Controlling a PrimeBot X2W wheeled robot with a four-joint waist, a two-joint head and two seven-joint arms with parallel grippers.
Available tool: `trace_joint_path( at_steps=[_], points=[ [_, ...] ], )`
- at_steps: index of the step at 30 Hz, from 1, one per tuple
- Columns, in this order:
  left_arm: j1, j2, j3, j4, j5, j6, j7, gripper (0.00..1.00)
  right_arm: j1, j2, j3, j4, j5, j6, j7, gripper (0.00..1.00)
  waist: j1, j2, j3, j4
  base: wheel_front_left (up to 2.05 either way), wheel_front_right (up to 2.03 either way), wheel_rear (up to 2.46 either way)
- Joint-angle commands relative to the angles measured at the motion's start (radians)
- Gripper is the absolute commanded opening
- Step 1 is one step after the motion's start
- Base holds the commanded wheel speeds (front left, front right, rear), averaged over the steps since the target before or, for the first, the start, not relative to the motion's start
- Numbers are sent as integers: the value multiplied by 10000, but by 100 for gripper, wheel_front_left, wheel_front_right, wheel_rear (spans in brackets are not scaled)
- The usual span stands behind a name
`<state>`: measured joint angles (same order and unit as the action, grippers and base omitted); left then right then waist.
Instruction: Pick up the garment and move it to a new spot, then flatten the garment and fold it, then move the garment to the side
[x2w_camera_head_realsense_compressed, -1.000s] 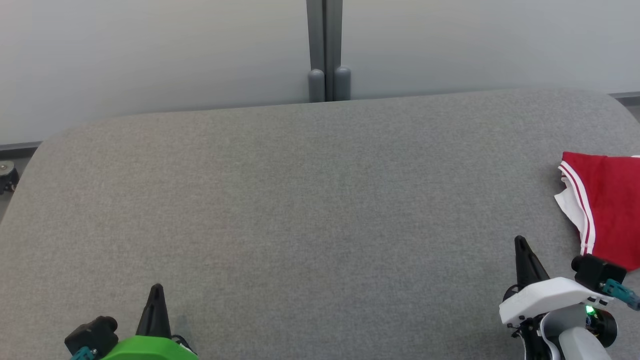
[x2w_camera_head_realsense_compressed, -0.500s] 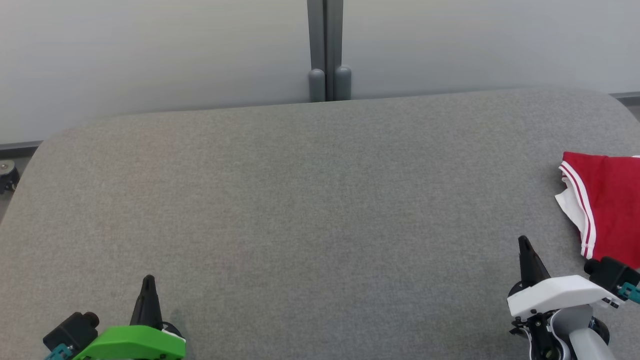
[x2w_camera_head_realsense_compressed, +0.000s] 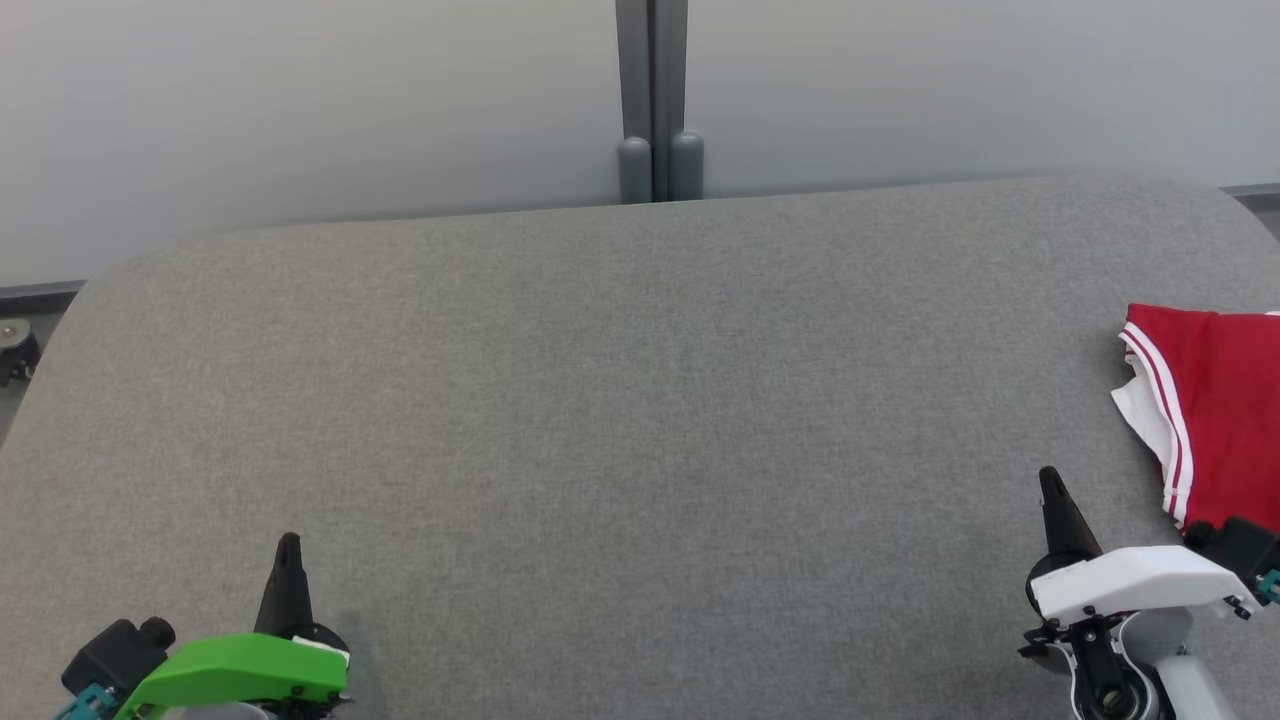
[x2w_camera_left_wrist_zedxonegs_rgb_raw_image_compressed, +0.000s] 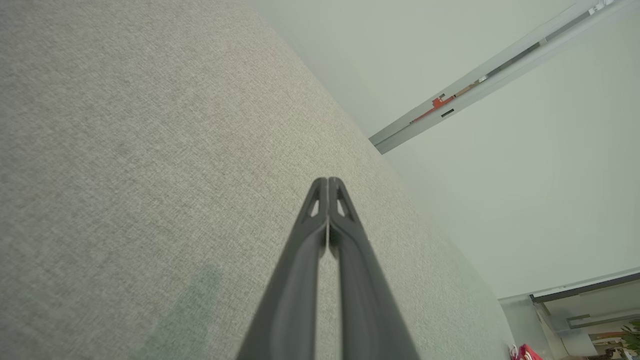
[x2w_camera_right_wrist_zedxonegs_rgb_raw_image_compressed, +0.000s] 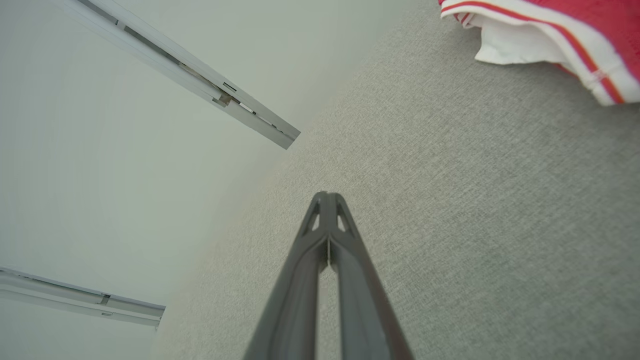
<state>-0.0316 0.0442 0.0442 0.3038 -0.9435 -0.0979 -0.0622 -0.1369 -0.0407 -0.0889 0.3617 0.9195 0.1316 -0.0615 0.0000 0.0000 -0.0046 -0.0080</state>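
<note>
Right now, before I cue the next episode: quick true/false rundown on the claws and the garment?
1. The left claw is shut and empty. True.
2. The right claw grips the garment. False: it is shut on nothing, beside the cloth.
3. The garment lies on the robot's right side of the grey table. True.
4. The garment is blue. False: it is red with white trim.
5. The garment lies between the two claws. False: it is to the right of the right claw.
</note>
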Motion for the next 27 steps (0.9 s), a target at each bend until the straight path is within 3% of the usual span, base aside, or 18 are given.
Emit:
trace_joint_path(
  at_steps=[1,27],
  points=[
    [-291,59,80,-146,-324,-32,68,0,-43,-71,-43,-184,325,-7,83,0,0,0,0,2,0,0,0],
    [-557,74,362,-458,-3005,-50,790,0,51,-91,-150,-577,3103,-8,804,0,0,0,13,28,0,0,0]
  ],
)
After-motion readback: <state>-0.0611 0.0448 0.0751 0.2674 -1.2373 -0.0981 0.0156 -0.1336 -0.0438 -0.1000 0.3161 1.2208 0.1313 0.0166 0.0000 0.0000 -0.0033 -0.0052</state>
